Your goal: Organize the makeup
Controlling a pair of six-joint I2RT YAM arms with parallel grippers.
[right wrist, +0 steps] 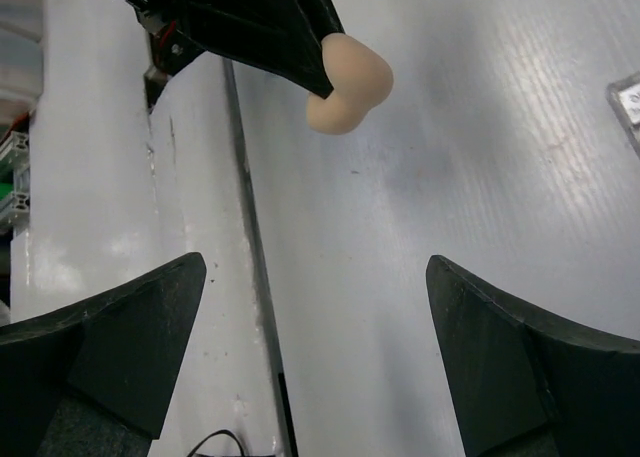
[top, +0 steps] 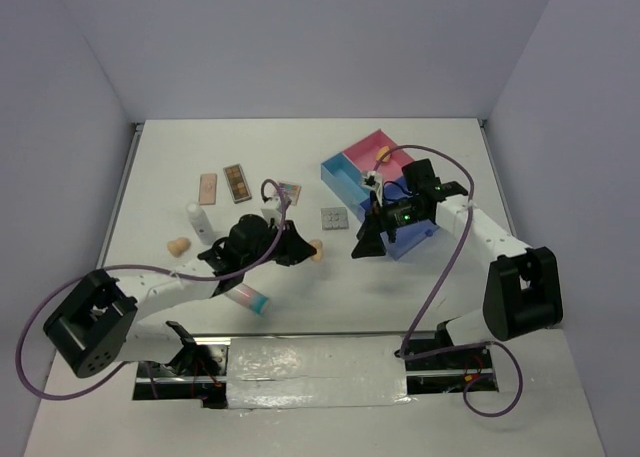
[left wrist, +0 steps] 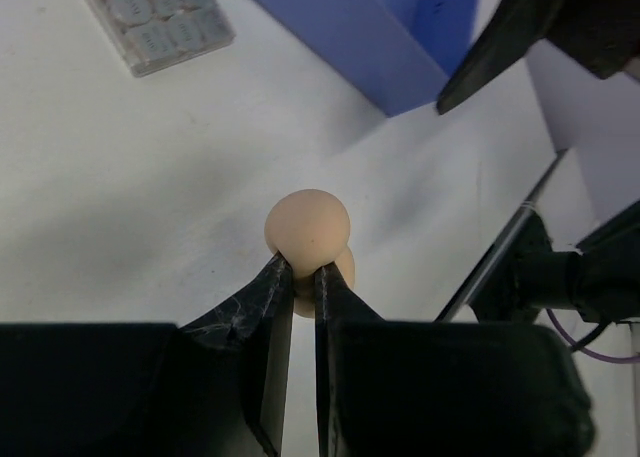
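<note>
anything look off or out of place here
Nothing spilled or broken. The teal-capped tube lies slanted near the table's front edge, apart from the rest. The left gripper pinches a tan sponge.

Robotics laboratory test cell. A plain white counter (top: pixel 300 157) is boxed in by bare pale walls (top: pixel 320 47) at 9, 12 and 3 o'clock. Two black-and-white robot arms are bolted to its near edge, the left arm (top: pixel 95 327) at 7 o'clock and the right arm (top: pixel 520 297) at 5 o'clock. A metallic strip (top: pixel 320 362) runs between their mounts at 6 o'clock. Purple cables (top: pixel 440 282) loop loose from the arm bases to the wrists. A few cosmetics, such as a brown palette (top: pixel 334 218) and a white bottle (top: pixel 198 220), lie on the counter.
</note>
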